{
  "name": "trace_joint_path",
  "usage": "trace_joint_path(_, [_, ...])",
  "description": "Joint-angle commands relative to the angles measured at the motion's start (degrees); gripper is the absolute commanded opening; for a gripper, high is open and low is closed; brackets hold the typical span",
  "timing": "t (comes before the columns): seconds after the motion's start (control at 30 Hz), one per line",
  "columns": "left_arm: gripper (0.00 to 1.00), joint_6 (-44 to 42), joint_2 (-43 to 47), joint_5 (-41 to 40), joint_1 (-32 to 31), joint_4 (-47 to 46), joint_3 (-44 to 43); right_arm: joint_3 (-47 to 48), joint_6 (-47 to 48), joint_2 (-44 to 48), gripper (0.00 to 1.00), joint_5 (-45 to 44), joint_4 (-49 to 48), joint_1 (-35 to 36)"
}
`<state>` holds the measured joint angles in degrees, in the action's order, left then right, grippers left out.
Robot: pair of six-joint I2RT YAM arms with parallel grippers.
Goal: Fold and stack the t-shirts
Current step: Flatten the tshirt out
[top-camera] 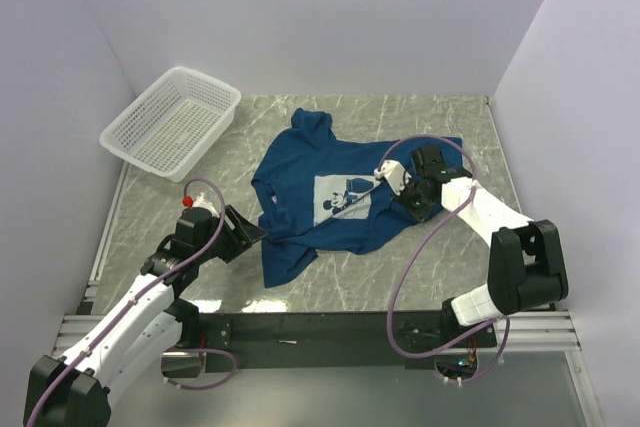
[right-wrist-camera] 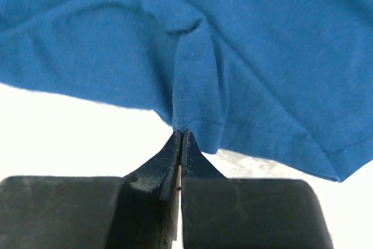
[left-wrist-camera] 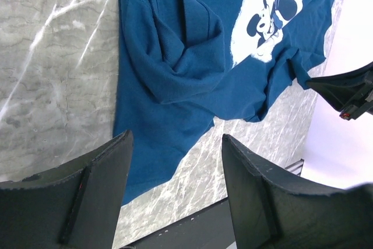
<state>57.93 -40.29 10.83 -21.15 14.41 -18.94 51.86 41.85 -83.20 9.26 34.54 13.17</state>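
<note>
On table (top-camera: 450,127) centre: shirt (top-camera: 295,177), 1 pc, print up, rumpled, no fold yet. My right gripper (right-wrist-camera: 182,138): jaws clamped on hem. My left gripper (left-wrist-camera: 175,138): jaws apart, empty, beside shirt. Stacking: not begun.

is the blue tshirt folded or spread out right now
Spread out, not folded: the t-shirt lies print-up on the table, bunched along one side, and the right gripper is shut on its edge.
</note>
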Motion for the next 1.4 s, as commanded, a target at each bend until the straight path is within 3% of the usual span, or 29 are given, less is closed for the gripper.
trace_joint_path(0.0, [0.68,-0.45,-0.83,2.08,-0.12,-2.63,0.83,2.46,3.31,2.86,0.00,2.69,3.94,-2.35])
trace_joint_path(0.2, [0.67,-0.45,-4.52,3.84,-0.21,-4.22,1.71,2.12,17.35,9.89,0.00,5.95,19.31,-8.15])
trace_joint_path(0.33, [0.65,-0.54,-9.53,5.34,-0.21,-5.97,1.98,-3.84,24.24,16.56,0.00,4.37,25.91,-12.90])
trace_joint_path(0.63, [0.61,-0.01,-21.13,2.71,-6.62,-7.21,-1.62,-15.37,31.71,24.92,0.00,-2.22,26.28,-19.14])
trace_joint_path(0.87, [0.53,0.34,-32.47,0.34,-13.12,-7.73,-2.77,-16.26,38.48,25.54,0.00,-4.95,27.42,-26.78])
trace_joint_path(0.97, [0.47,0.43,-33.88,-0.72,-14.97,-7.21,-3.56,-16.17,39.63,25.54,0.00,-4.95,27.16,-28.98])
trace_joint_path(1.03, [0.37,-0.10,-34.50,-0.46,-15.50,-7.03,-4.26,-16.08,39.98,25.02,0.00,-4.60,26.89,-30.04])
trace_joint_path(1.07, [0.24,-0.53,-34.85,-0.02,-15.94,-6.86,-4.44,-16.00,40.16,24.84,0.00,-4.42,26.72,-30.39])
trace_joint_path(1.17, [0.01,-1.41,-33.20,0.77,-16.55,-5.02,-5.40,-15.56,40.94,24.31,0.00,-4.60,26.63,-31.79])
trace_joint_path(1.37, [0.00,-0.81,-15.92,0.33,-17.00,11.83,-9.27,-15.38,47.69,26.33,0.00,-8.45,27.59,-36.45])
